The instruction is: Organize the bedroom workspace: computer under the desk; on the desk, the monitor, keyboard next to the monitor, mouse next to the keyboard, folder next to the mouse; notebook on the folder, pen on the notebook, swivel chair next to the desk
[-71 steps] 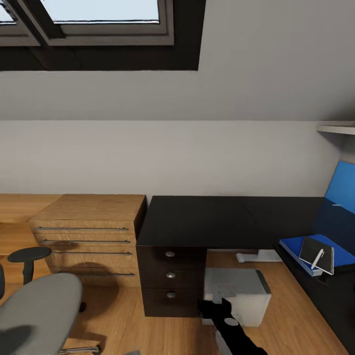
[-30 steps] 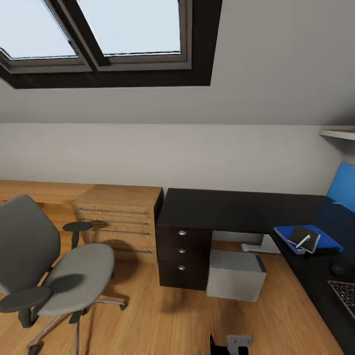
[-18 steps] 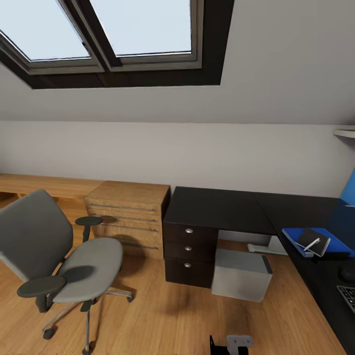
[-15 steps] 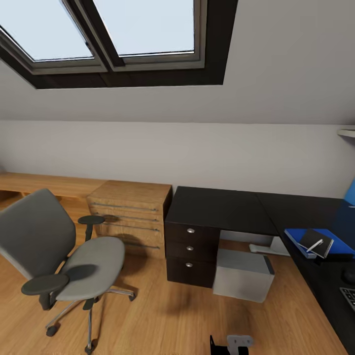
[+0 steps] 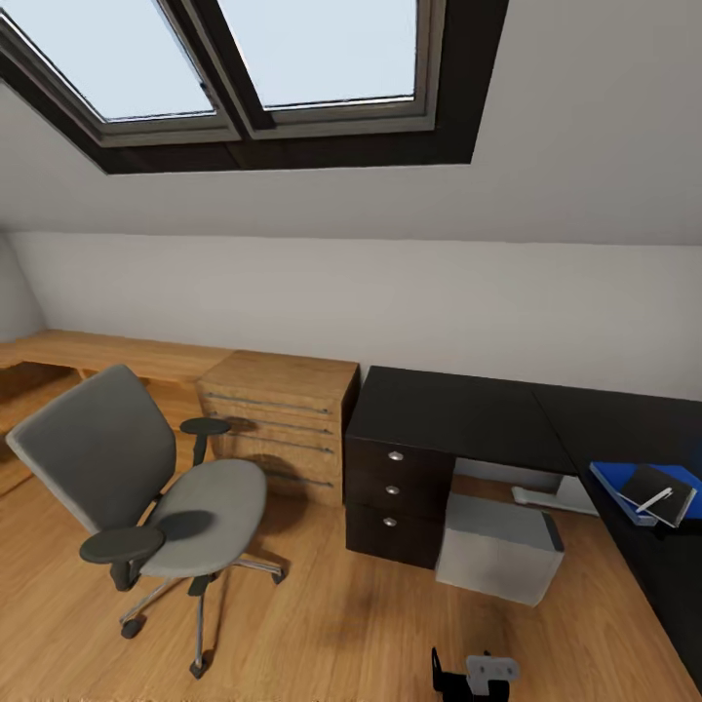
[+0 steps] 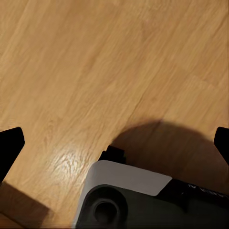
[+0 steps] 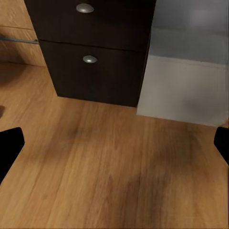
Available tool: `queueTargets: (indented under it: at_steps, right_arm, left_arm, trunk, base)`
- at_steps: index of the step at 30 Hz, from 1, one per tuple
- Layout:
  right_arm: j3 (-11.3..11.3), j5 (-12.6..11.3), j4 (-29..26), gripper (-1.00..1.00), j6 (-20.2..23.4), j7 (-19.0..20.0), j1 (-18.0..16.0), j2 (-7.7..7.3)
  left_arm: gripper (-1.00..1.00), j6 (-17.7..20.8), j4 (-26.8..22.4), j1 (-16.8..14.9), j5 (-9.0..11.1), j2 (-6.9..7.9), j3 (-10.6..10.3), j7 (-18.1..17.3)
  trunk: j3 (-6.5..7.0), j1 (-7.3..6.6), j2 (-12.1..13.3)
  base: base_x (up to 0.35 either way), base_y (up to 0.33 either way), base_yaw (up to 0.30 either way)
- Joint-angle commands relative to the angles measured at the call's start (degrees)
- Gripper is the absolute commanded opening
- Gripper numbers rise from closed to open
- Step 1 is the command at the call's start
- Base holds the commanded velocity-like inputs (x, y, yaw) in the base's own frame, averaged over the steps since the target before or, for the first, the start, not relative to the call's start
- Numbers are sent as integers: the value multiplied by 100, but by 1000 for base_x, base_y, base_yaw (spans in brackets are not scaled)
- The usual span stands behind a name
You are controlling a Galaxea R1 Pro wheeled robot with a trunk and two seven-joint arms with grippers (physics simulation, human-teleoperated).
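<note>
We saw the chair (image 5: 161,487) at lower left, well apart from the bench (image 5: 458,419); both jaws gaped wide, empty.

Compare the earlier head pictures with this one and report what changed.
The head camera pulled back and turned left: the swivel chair now shows whole, while the mouse and keyboard have slid out of frame. Nothing was gripped or released. The computer stays under the desk, and the pen stays on the notebook on the folder.
</note>
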Motion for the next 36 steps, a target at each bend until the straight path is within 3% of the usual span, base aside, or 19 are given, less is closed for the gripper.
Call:
queueTargets:
  at_steps: [1,5,7,12,15,18,19,25,26,31,36]
  right_arm:
    - [55,-44,6,100,-86,-85,-4,-2]
    - [62,-42,27,100,-287,-333,-4,-31]
    - [61,-41,34,100,-380,-410,-4,-119]
    - [57,-40,38,100,-748,-478,-4,-382]
    - [48,-43,34,100,-1059,-535,-4,-436]
    - [50,-42,42,100,-1722,-781,-4,-452]
    - [62,-36,47,100,-1999,-971,-4,-446]
    - [100,-7,97,100,-2317,-1402,-4,-431]
    - [108,-6,121,100,-2317,-1505,-4,-431]
    - [116,-5,142,100,-2317,-1570,-4,-426]
    - [120,-5,164,100,-2317,-1574,-4,-405]
  left_arm:
    - [100,-3,-6,-4,65,10,-42,17]
    - [100,32,33,-4,107,64,-15,-53]
    - [100,5,42,-4,113,108,-10,-69]
    - [100,-362,50,-4,112,285,-6,-108]
    - [100,-592,51,-4,108,323,-8,-119]
    - [100,-1061,47,-4,99,335,-21,-126]
    - [100,-1415,46,-4,95,330,-33,-127]
    - [100,-2658,44,-4,101,301,-61,-129]
    - [100,-3201,43,0,111,293,-69,-127]
    - [100,-3535,43,-1,118,282,-80,-122]
    - [100,-3567,43,1,118,269,-83,-122]
  trunk:
    - [3,-22,36]
    - [46,-110,196]
    - [68,-154,277]
    - [124,-264,477]
    - [158,-329,597]
    - [192,-395,718]
    - [204,-417,758]
    - [280,-549,998]
    - [294,-571,1039]
    - [364,-681,1239]
    - [434,-791,1440]
  base:
    - [0,0,172]
    - [0,0,179]
    - [0,0,187]
    - [0,0,194]
    - [0,0,198]
    - [0,0,201]
    - [0,0,209]
    - [0,0,224]
    - [0,0,239]
    - [0,0,242]
    - [0,0,245]
